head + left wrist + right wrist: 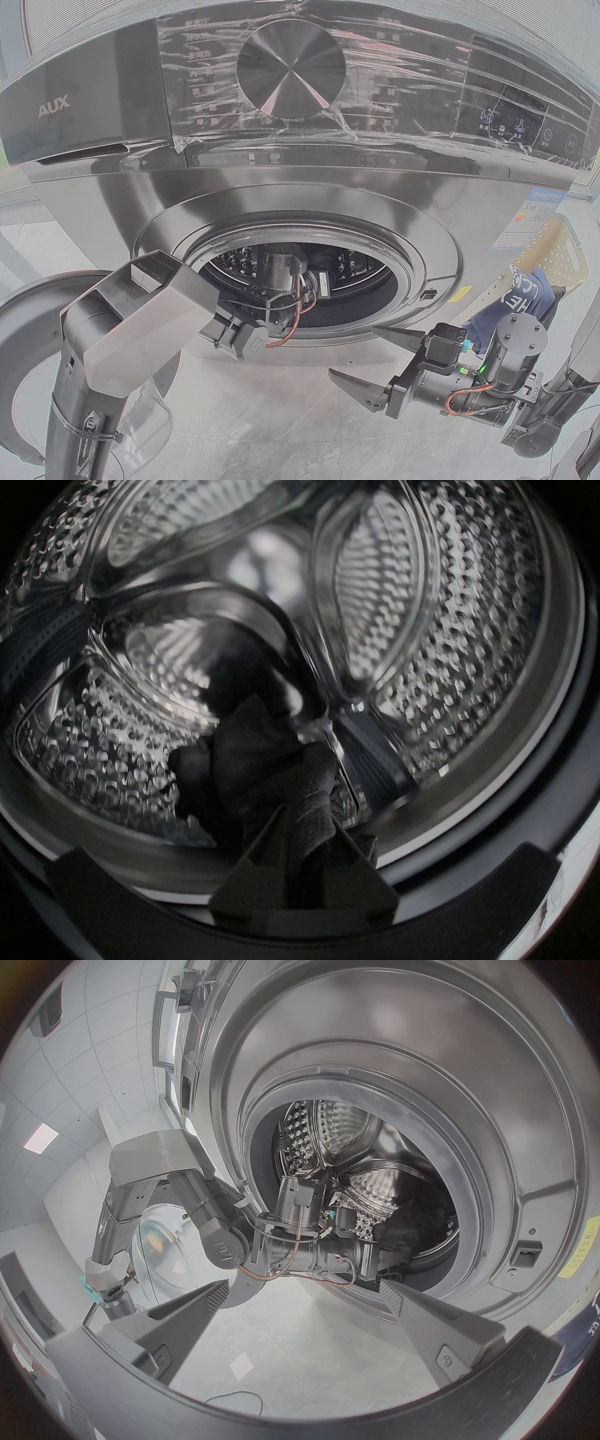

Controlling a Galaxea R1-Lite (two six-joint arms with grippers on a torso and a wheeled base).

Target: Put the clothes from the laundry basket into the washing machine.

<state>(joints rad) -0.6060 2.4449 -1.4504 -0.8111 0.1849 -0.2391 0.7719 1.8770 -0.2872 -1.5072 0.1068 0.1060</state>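
Grips dark cloth (262, 755) inside the drum (475, 636) with clamped left hand (307, 820); holds right hand (353, 351) wide open, empty, outside. Risks dragging cloth out again if withdrawn before letting go.

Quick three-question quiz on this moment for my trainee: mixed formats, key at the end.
1. True or false: the right gripper is holding clothing.
2. Where is the left gripper? A) at the drum, shut on dark cloth; B) open above the floor; C) resting on the control dial.
3. Fill in: the garment at the basket is ___ in colour.
Key: 1 false, it is open and empty; 2 A; 3 blue.
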